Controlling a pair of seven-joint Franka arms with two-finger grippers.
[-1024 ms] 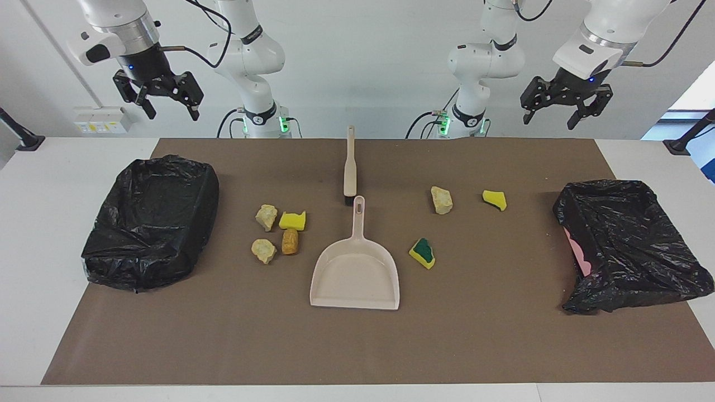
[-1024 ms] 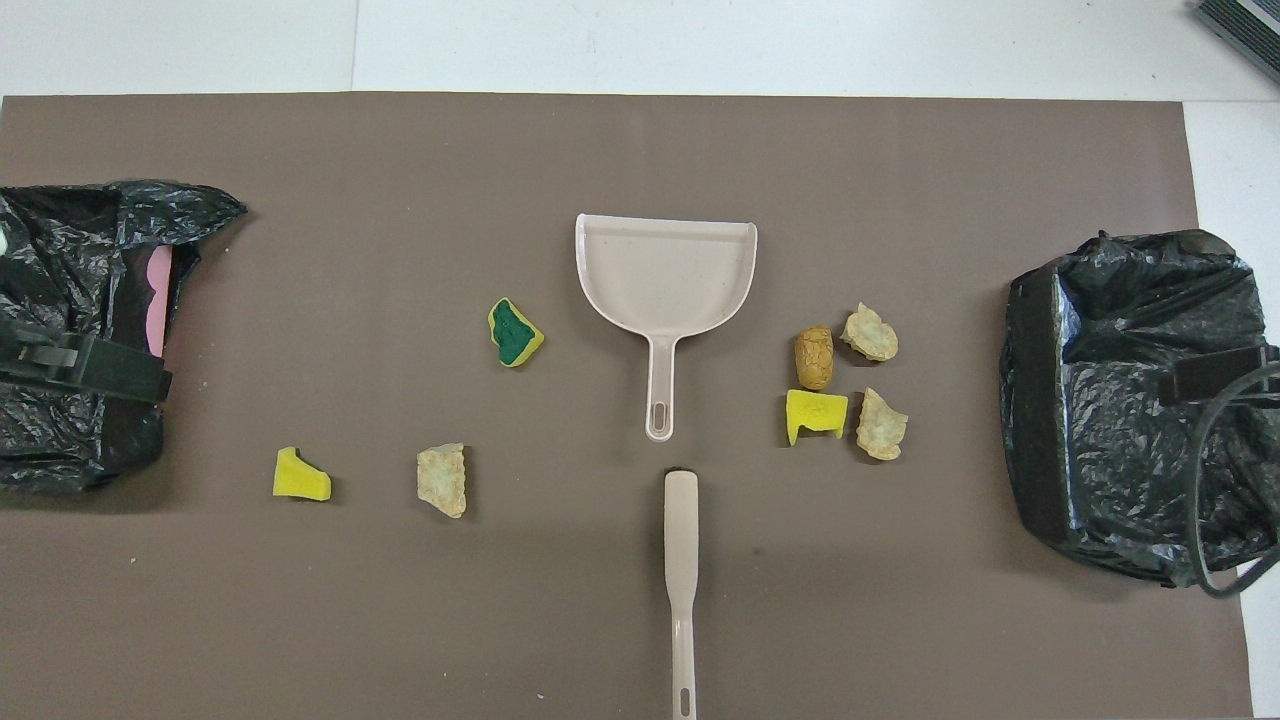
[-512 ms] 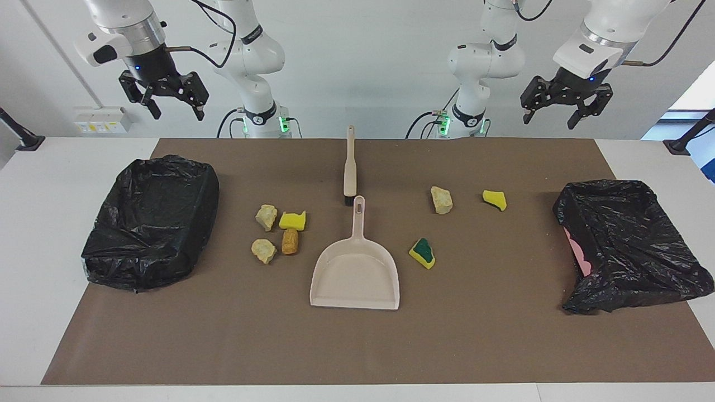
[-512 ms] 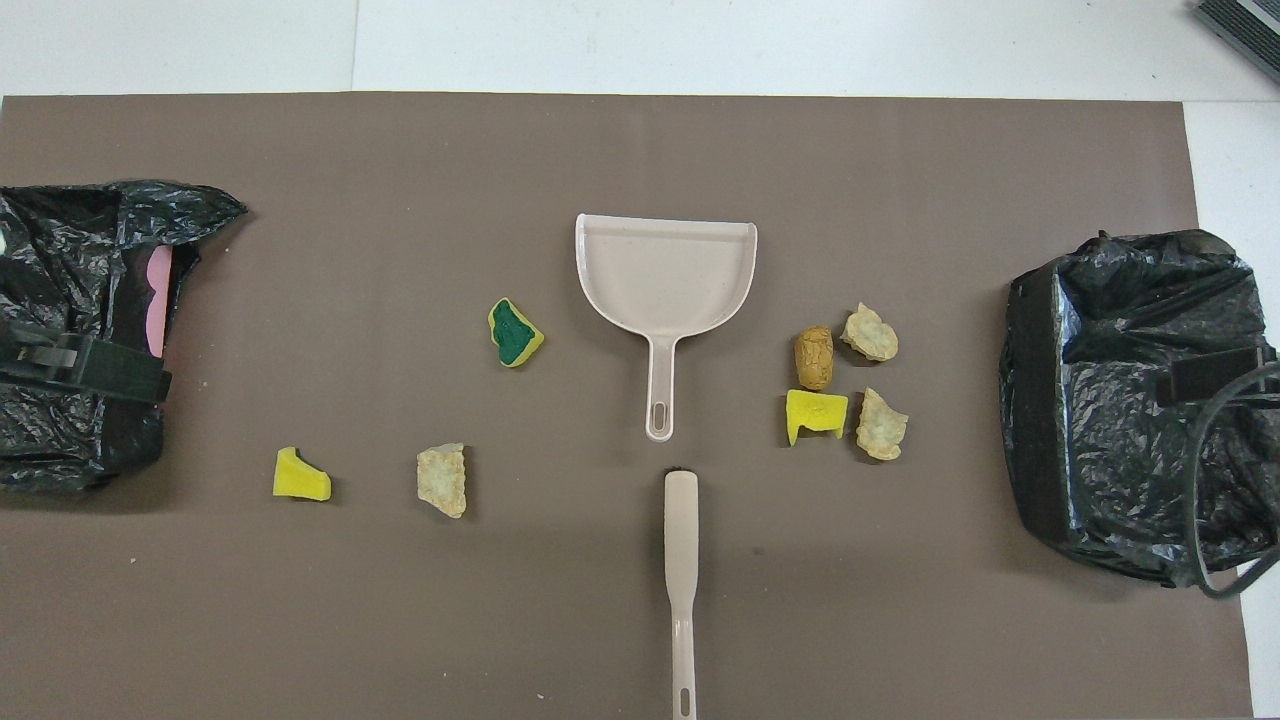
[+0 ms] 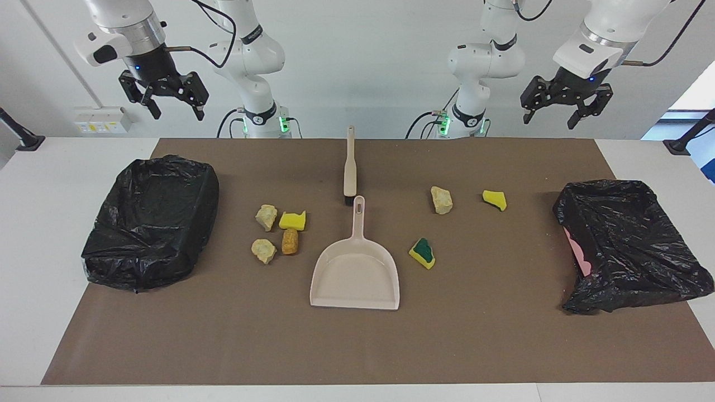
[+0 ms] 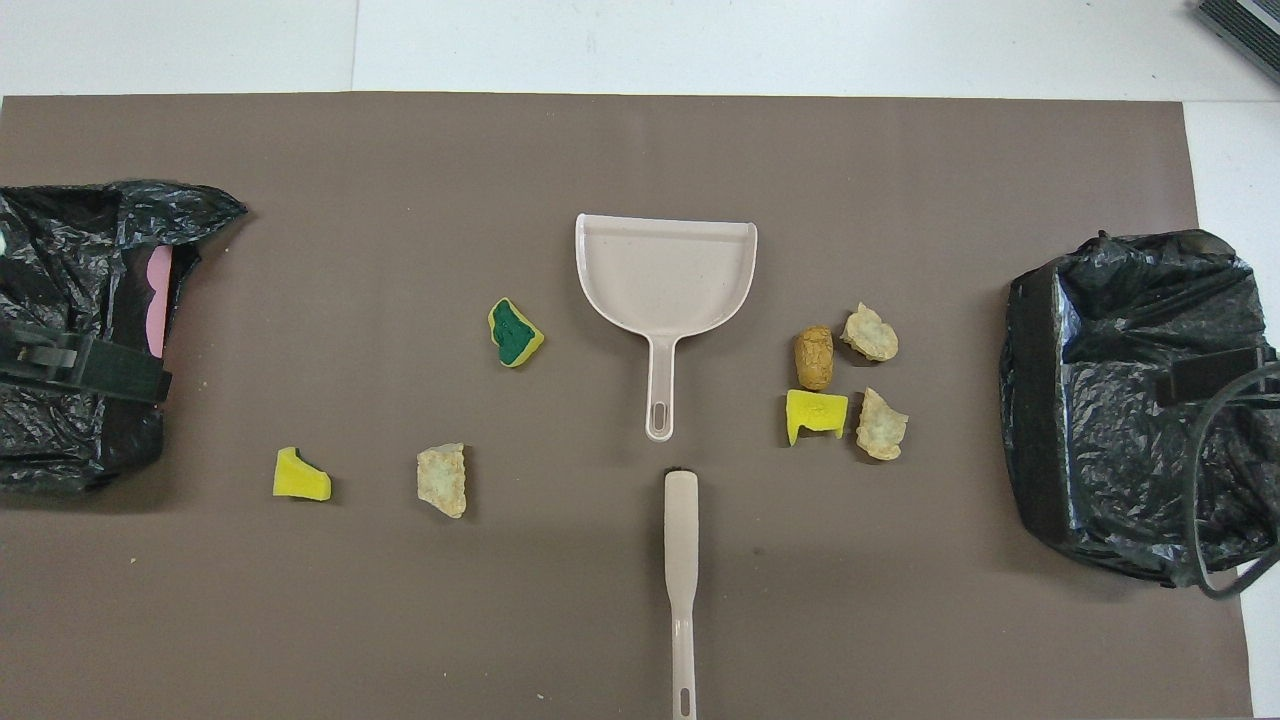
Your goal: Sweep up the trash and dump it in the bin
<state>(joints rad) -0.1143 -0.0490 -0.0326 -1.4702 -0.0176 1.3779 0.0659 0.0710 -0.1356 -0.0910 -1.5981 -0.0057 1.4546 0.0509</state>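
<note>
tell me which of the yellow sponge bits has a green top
The green-backed sponge bit lying alone beside the dustpan pan, toward the left arm's end. The other two sponge bits show only yellow.

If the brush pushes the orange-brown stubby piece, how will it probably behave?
The orange-brown stubby piece looks rounded like a short cylinder, so it may roll rather than slide. It seems small and probably light. Pale lumps close beside it could block or deflect it.
</note>
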